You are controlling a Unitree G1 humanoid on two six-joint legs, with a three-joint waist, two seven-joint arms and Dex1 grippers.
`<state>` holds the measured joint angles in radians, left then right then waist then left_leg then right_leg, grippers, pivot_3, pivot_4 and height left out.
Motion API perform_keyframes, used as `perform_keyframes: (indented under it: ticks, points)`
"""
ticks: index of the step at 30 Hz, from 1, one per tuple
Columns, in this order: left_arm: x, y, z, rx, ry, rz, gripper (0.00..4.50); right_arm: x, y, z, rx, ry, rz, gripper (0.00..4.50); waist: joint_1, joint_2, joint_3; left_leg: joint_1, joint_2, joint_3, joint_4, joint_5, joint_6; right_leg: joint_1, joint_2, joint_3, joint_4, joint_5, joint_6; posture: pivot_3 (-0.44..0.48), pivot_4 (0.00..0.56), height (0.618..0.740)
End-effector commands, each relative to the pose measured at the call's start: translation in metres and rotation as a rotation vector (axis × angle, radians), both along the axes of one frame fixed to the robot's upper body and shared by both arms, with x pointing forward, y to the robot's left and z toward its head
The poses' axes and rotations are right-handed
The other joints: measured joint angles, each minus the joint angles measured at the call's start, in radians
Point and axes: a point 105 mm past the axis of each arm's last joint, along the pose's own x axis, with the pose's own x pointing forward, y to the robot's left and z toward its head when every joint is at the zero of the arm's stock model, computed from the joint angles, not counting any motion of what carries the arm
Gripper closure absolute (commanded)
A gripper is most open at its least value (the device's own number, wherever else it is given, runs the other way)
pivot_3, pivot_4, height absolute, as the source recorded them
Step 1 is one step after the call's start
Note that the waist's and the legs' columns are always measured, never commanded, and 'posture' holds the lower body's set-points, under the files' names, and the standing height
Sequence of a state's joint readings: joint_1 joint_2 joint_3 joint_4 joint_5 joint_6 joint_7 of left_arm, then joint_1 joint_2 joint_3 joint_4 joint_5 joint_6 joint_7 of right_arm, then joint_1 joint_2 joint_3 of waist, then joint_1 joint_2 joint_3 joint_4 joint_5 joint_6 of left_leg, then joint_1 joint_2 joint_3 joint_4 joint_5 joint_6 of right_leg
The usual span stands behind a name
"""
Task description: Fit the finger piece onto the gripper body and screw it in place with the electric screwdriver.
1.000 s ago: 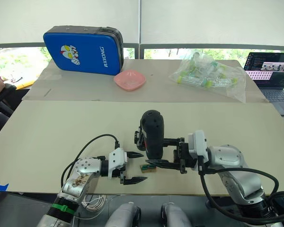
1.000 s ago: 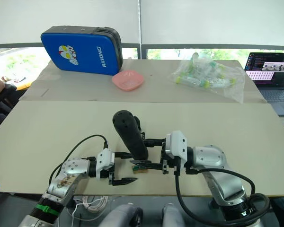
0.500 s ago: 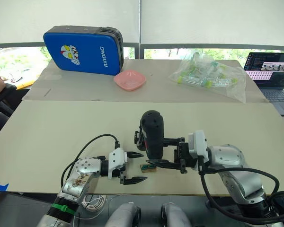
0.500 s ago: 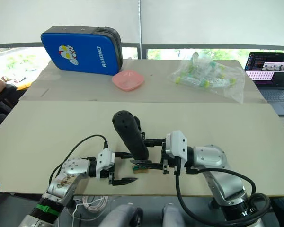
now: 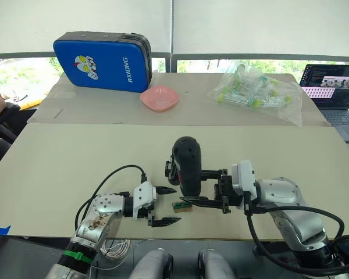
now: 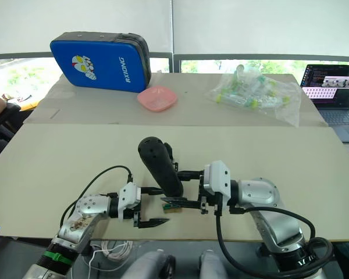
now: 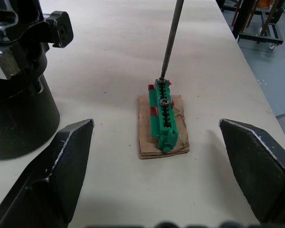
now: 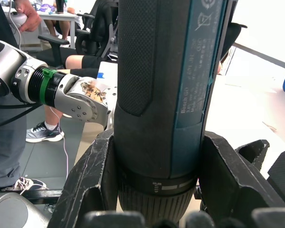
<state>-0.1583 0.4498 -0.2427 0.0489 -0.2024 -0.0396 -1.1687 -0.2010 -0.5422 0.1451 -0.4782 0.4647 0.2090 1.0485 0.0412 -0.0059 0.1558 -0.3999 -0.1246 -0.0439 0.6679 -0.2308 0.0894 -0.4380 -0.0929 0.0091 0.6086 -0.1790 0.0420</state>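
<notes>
Gripping the electric screwdriver upright, the right end effector sets its bit into a screw on the green holder, likely picking one up. The left end effector, fingers spread and empty, waits at the holder's nine o'clock on the table.

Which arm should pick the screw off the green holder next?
Right. Its gripper already clamps the electric screwdriver, and the bit sits on a screw at the far end of the green screw holder. The left gripper hangs open and empty beside the holder.
</notes>
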Motion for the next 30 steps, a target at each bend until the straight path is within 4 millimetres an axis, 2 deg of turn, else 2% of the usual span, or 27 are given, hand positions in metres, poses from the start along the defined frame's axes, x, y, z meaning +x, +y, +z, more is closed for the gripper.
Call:
perform_keyframes:
  ticks: [1,8,17,30]
  points:
    - [-0.012,-0.005,-0.017,0.019,0.079,-0.025,0.00,-0.007,0.003,0.017,0.029,-0.069,0.038,2.54,0.000,0.000,0.000,0.000,0.000,0.000,0.000,0.000,0.000,0.000,0.000,0.000,0.000,0.000,0.000,0.000,0.150,0.740]
    - [-0.012,-0.005,-0.017,0.018,0.079,-0.025,0.00,-0.006,0.000,0.018,0.032,-0.078,0.026,2.54,0.000,0.000,0.000,0.000,0.000,0.000,0.000,0.000,0.000,0.000,0.000,0.000,0.000,0.000,0.000,0.000,0.150,0.740]
    - [-0.013,-0.005,-0.017,0.018,0.082,-0.027,0.00,-0.011,0.004,0.039,0.147,-0.068,0.069,2.54,0.000,0.000,0.000,0.000,0.000,0.000,0.000,0.000,0.000,0.000,0.000,0.001,0.000,0.000,0.000,0.000,0.150,0.740]
    - [-0.014,-0.006,-0.017,0.017,0.082,-0.024,0.00,-0.006,0.004,0.023,0.077,-0.042,0.041,2.54,0.000,0.000,0.000,0.000,0.000,0.000,-0.001,0.000,0.000,0.000,0.000,0.001,-0.001,0.000,0.000,0.000,0.150,0.740]
